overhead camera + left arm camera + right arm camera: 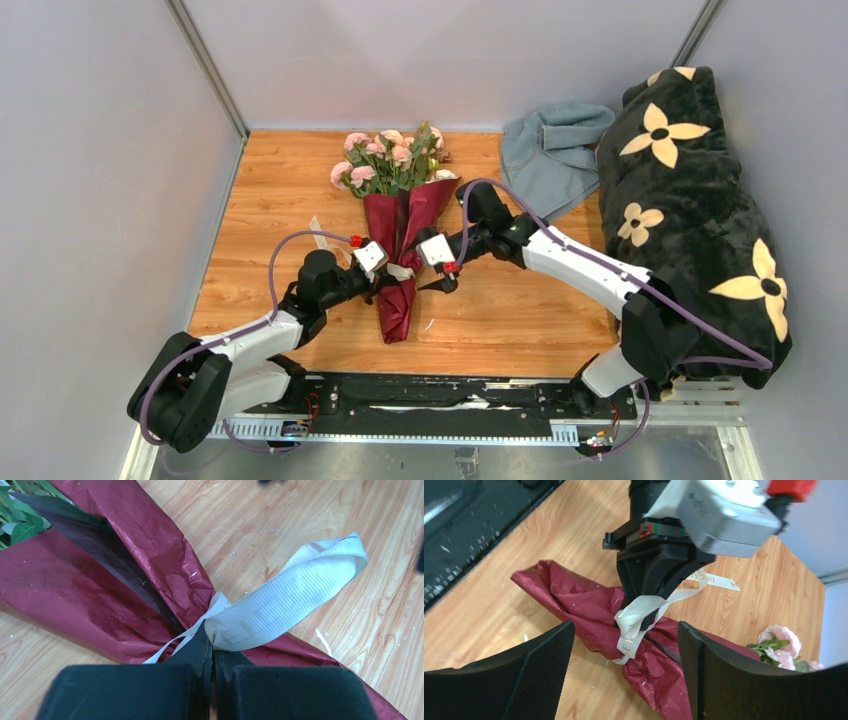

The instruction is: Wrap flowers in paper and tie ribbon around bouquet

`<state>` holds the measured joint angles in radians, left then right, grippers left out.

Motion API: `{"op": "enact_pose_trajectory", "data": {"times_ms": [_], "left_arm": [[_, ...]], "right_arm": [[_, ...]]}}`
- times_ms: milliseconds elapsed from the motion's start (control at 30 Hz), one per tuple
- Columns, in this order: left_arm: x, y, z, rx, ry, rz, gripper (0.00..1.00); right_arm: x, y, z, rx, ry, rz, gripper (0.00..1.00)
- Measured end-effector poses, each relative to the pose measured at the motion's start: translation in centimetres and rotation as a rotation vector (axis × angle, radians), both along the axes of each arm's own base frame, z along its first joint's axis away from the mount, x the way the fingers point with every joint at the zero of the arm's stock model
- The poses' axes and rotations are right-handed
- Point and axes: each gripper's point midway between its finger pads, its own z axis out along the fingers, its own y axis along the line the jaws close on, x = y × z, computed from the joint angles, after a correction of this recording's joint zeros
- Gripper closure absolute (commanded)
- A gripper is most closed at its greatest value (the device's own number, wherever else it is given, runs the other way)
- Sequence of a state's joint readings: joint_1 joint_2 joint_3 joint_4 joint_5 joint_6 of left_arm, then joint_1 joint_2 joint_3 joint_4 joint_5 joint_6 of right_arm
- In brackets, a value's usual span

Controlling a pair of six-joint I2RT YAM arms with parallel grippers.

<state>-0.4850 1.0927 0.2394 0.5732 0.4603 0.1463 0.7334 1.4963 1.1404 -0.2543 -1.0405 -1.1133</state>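
Observation:
The bouquet lies on the wooden table, its pink flowers pointing away from the arms. The dark red paper tapers to a narrow end toward the arms. A cream ribbon is wound round the paper's waist, with a loop standing up from it. My left gripper is shut on the base of that loop, just left of the bouquet. My right gripper is open wide a little to the right, its fingers apart on either side of the ribbon and touching nothing.
A grey-blue cloth lies crumpled at the back right. A black plush blanket with cream flowers fills the right side. Grey walls close in the table. A loose ribbon tail trails behind the left gripper.

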Motion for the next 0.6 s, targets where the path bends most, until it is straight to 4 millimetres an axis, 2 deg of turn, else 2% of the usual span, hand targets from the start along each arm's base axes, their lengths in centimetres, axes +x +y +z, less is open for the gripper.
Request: {"op": "enact_pose_trajectory", "data": {"times_ms": [100,200,400,533,600], "left_arm": [[0.0,0.0,0.0,0.000,0.000,0.000,1.00],[0.0,0.0,0.0,-0.001,0.000,0.000,1.00],[0.0,0.0,0.0,-0.001,0.000,0.000,1.00],[0.0,0.0,0.0,-0.001,0.000,0.000,1.00],[0.0,0.0,0.0,-0.001,0.000,0.000,1.00]], "right_arm": [[0.1,0.5,-1.5,-0.020,-0.099,0.044,0.23],[0.3,1.1,-1.9,-0.014,-0.180,0.070,0.25],[1.1,2.0,-2.3,-0.005,-0.270,0.077,0.33],[1.6,2.3,-3.0,-0.022,-0.295,0.069,0.50],[1.7,2.3,-3.0,-0.021,-0.306,0.069,0.54]]}}
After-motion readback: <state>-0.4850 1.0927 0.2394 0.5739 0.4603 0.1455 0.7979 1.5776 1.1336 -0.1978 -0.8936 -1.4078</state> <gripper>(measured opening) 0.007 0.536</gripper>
